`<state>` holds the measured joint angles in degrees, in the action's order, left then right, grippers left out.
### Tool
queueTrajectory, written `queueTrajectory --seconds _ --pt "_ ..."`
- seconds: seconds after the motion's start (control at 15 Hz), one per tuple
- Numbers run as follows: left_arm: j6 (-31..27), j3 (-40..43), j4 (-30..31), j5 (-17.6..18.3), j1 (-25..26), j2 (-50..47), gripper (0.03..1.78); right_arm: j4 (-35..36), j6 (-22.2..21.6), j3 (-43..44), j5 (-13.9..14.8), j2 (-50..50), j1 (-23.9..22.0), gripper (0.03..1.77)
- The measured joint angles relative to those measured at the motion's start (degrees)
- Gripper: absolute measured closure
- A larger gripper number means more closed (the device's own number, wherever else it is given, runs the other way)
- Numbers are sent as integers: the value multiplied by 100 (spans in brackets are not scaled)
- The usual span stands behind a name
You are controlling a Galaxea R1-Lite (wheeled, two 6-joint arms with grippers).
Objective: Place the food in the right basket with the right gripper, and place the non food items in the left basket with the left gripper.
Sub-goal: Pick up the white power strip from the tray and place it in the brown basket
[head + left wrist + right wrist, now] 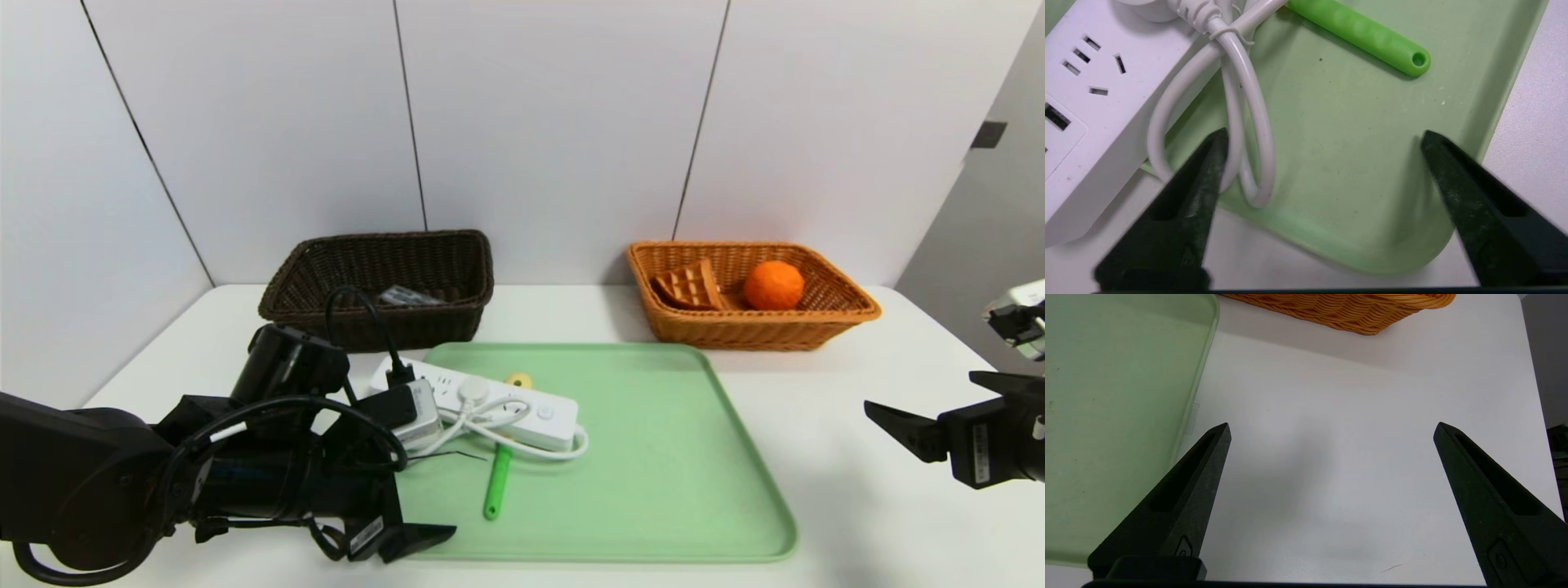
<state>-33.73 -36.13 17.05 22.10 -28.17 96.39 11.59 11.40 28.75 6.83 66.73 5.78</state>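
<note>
A white power strip [522, 404] with its bundled cable [1253, 122] lies at the left end of the green tray [653, 474]. A green-handled tool [495, 482] with a yellow head lies partly under it. My left gripper [1323, 136] hangs open over the tray's near left corner. One of its fingers is beside the cable loop, and nothing is held. The dark left basket [384, 327] holds a grey item [404, 296]. The orange right basket [735, 331] holds a waffle [690, 287] and an orange [773, 285]. My right gripper [921, 392] is open and empty over bare table, right of the tray.
Both baskets stand at the back against the white wall panels. White table [1351, 457] lies between the tray's right edge [1204, 375] and the right basket [1351, 310]. The tray's right half carries nothing.
</note>
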Motion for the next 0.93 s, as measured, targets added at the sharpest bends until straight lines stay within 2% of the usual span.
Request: queueTrajectory --seconds 0.07,0.2,0.4,0.47,0.53,0.93 --pt "0 -5 9 0 -13 7 44 0 -2 0 -2 -15 0 9" --pt "6 -9 13 0 -24 7 73 0 -2 0 0 -45 0 9" --pt "-11 6 9 -9 -29 5 103 0 1 -9 0 -77 0 9" --pt "-11 15 13 -11 -29 2 129 0 0 -9 0 -83 0 9" --pt "-13 28 20 -11 -29 0 174 1 1 -9 2 -89 0 9" --pt "-9 50 11 -26 -32 -34 173 0 9 -11 2 -140 0 9"
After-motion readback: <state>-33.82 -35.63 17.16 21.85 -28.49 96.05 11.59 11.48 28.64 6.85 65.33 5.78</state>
